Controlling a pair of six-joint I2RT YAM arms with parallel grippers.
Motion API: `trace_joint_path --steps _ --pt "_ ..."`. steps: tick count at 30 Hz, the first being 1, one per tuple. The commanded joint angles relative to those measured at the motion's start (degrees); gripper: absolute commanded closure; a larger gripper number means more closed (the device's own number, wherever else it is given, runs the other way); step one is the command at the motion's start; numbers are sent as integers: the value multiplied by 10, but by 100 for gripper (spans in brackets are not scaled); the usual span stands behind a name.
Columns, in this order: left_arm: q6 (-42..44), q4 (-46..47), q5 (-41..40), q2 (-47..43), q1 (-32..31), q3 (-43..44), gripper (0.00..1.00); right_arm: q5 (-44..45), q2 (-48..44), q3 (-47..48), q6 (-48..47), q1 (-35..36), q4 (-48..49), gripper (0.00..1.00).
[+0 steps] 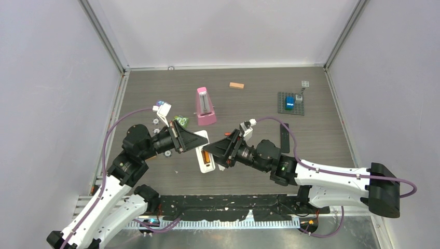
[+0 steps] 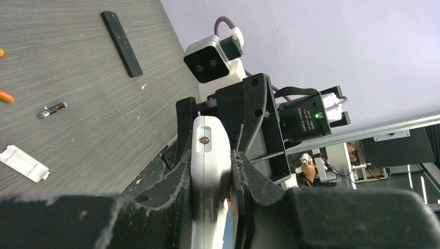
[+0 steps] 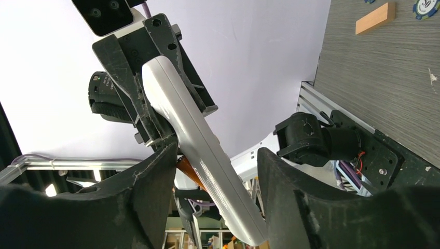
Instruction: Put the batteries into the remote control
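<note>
My left gripper [image 1: 198,142] is shut on a white remote [image 1: 204,153] and holds it above the table. It shows edge-on between the fingers in the left wrist view [image 2: 209,155]. An orange battery [image 1: 207,157] lies in the remote's open bay and also shows in the right wrist view [image 3: 188,171]. My right gripper [image 3: 218,152] is open, its jaws standing either side of the remote [image 3: 193,132], one finger [image 3: 155,181] close beside the battery. A dark red battery [image 2: 53,110] and an orange battery [image 2: 5,96] lie on the table.
A white battery cover [image 2: 23,163] and a black remote [image 2: 121,42] lie on the table. A pink metronome [image 1: 205,106], a wooden block [image 1: 236,85] and a grey baseplate [image 1: 283,108] with a blue brick stand farther back.
</note>
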Motion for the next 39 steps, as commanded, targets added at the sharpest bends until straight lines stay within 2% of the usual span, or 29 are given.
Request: trace_joint_path --steps 1,5,9,13,18,25,33,39 --pt "5 25 1 -10 -1 7 100 -13 3 -2 2 -2 27 40" --pt "-5 17 -16 -15 0 7 100 -16 4 2 -7 -2 26 44" --pt "-67 0 -51 -38 -1 5 100 -20 9 4 -24 -2 23 46" --pt "-78 -24 -72 -48 -1 18 100 -24 17 8 -39 -2 21 47" --pt "-78 -19 -59 -40 -1 27 100 -54 28 15 -54 -2 23 48" --pt "-77 -20 -60 -37 -1 31 100 -51 18 11 -76 -1 7 50" --pt "-84 -27 -64 -37 -1 31 100 -38 -7 26 -135 -1 -55 52" --pt "-99 -22 -64 -37 -1 32 100 -47 -7 33 -160 0 -71 60"
